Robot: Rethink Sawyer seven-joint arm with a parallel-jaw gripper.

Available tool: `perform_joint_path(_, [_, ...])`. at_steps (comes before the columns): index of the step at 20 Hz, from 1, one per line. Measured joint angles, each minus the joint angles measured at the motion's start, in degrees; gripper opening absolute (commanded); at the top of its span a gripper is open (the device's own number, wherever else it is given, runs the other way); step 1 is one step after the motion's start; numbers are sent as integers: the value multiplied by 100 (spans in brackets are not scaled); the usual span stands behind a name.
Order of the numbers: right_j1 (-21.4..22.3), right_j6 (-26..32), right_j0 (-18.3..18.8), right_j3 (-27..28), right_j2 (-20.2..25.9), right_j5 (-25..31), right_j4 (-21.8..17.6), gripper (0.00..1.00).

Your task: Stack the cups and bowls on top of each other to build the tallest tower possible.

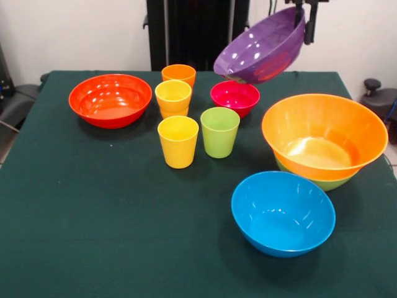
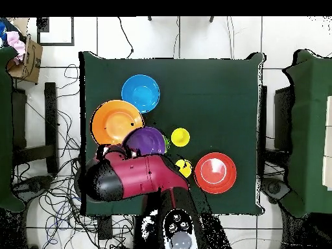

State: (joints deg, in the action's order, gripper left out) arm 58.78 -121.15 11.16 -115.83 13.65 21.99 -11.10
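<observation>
Overhead view: arm [image 2: 130, 178] hides end effector [image 1: 306, 25] gripping purple bowl [image 1: 260, 49]

Lighting even and fairly bright in both views, prob. diffuse overhead source. Front view: soft shadows lay close under each item on the green tablecloth [image 1: 93, 217], no hard edges. Specular spots showed on the glossy plastic: several white glints on the purple bowl [image 1: 260, 53], a broad pale glare patch inside the large orange bowl [image 1: 322, 133], faint sheen in the blue bowl [image 1: 282, 211] and red-orange bowl [image 1: 110, 99]. Cups mostly glare-free. White wall [image 1: 74, 31] behind looked flat, not blown out. Focus acceptable across table; no motion blur seen. Overhead view: colours saturated, small items hard to resolve, floor [image 2: 214, 39] bright.
</observation>
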Motion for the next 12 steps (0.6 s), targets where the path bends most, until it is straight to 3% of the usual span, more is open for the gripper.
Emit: perform_joint_path(12, [-643, -8, -298, 8, -366, -495, 12, 0])
